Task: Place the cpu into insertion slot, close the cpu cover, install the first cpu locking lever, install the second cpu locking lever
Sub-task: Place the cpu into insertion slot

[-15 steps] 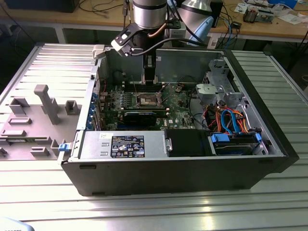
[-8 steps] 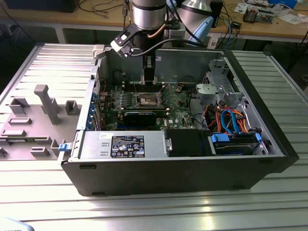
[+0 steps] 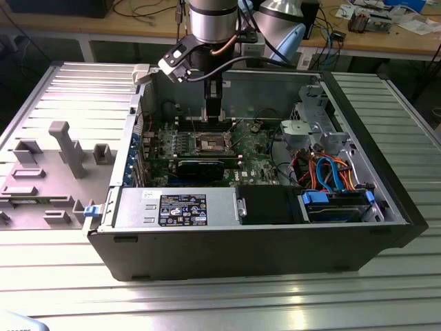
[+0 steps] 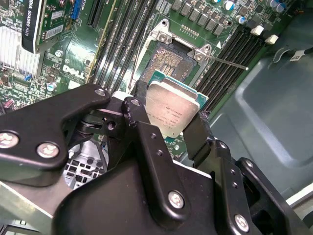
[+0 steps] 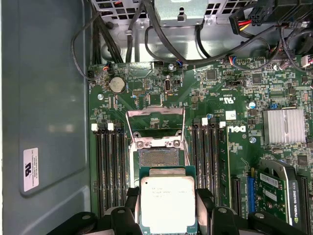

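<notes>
Holding the cpu (image 5: pixel 167 203) clamped by its edges between two black fingers (image 4: pixel 138 105), the gripper (image 3: pixel 214 110) hangs inside the open computer case (image 3: pixel 241 252), a little above the green board (image 5: pixel 146 93). The cpu is near the bare socket (image 5: pixel 157 156), not yet in it. The cpu cover (image 5: pixel 155 112) stands open.

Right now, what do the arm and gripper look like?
The arm is a silver-grey metal tube with a pale blue joint cap. A brown cable loops at the wrist, beside a black-and-white box. The gripper is matte black: flat angular linkage bars joined by silver screws, ending in two narrow black fingers.
</notes>
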Controlling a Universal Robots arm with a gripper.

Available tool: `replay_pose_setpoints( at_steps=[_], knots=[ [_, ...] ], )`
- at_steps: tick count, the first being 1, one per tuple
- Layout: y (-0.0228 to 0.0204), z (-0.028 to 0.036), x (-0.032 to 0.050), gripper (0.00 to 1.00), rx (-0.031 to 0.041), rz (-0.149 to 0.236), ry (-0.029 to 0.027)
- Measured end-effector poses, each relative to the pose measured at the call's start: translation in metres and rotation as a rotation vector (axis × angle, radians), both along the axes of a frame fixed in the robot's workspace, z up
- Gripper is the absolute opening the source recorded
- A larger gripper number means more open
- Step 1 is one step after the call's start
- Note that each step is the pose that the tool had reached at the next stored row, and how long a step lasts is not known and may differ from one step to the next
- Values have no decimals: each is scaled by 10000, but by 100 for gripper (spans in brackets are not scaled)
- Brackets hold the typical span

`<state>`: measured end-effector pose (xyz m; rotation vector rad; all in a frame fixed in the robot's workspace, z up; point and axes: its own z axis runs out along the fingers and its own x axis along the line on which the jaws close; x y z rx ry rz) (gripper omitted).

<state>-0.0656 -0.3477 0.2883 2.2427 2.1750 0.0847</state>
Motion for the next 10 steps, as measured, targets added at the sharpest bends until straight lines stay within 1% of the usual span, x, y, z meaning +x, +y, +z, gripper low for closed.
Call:
replay_pose_setpoints(
  at_steps=[10],
  knots=[
    [0,-21,-1,55,1,-1,0]
  ],
)
